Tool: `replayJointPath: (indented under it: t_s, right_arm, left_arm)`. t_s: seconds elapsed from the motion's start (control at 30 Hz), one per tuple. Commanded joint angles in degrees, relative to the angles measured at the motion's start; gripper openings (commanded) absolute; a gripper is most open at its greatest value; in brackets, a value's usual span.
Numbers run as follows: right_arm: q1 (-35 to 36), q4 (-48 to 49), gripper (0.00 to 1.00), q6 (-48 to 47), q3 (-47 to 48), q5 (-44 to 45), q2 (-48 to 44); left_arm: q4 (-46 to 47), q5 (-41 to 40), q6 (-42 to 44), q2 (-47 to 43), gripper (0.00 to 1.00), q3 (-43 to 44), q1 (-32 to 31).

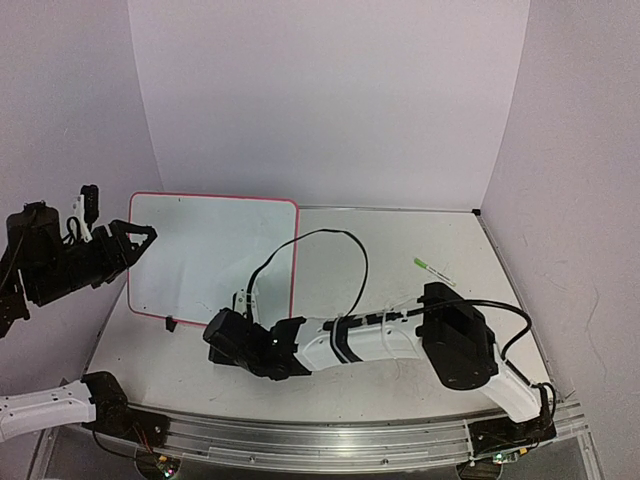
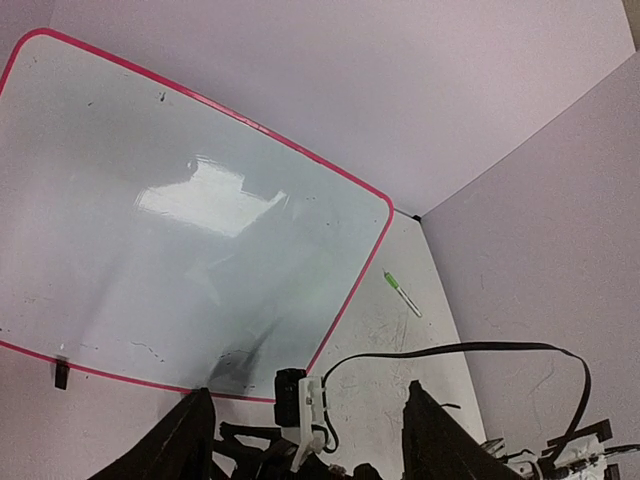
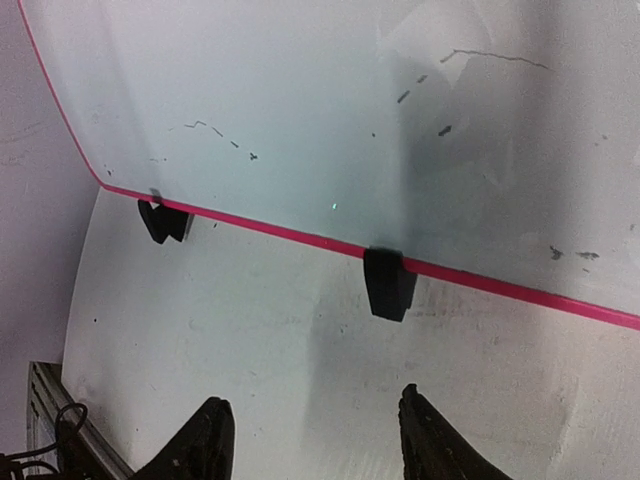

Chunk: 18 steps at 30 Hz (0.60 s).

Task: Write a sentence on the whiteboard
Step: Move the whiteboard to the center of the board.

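Observation:
The whiteboard (image 1: 210, 255) with a pink-red rim lies at the left of the table. It fills the left part of the left wrist view (image 2: 180, 220) and the top of the right wrist view (image 3: 330, 110). No green lettering shows on it, only faint grey scratches. A green and white marker (image 1: 432, 270) lies on the table at the right, also in the left wrist view (image 2: 402, 293). My left gripper (image 1: 143, 240) is open and empty, raised at the board's left edge (image 2: 305, 400). My right gripper (image 1: 213, 335) is open and empty, just in front of the board's near rim (image 3: 312, 400).
Two black clip feet (image 3: 388, 283) (image 3: 162, 220) sit on the board's near rim. A black cable (image 1: 330, 240) loops up from the right arm over the table. Lilac walls close in the back and both sides. A metal rail (image 1: 330, 440) runs along the near edge.

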Motion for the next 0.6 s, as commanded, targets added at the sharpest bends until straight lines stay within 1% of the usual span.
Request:
replayJointPath:
  t_s: [0.0,0.1,0.33,0.47,0.57]
  right_arm:
    - [-0.7,0.1,0.55,1.0,4.3,4.2,4.1]
    - [-1.5,-0.2,0.52,1.5,4.9,4.4,5.7]
    - [-2.5,-1.2,0.51,0.5,8.4,5.2,9.7]
    - [-3.2,-2.0,0.49,-0.2,11.0,5.8,12.1]
    - [-3.6,-2.4,0.44,-0.8,12.0,7.0,12.9]
  left_arm:
    - [-1.8,0.9,2.0,-1.0,0.67,3.1,0.1]
    - [-2.4,0.9,2.4,-1.6,0.69,3.8,0.2]
    - [-2.9,1.3,3.4,-1.7,0.79,4.1,0.1]
    - [-3.2,1.4,4.0,-1.3,0.8,4.1,0.1]
    - [-3.4,1.0,4.2,-1.2,0.81,4.5,0.1]
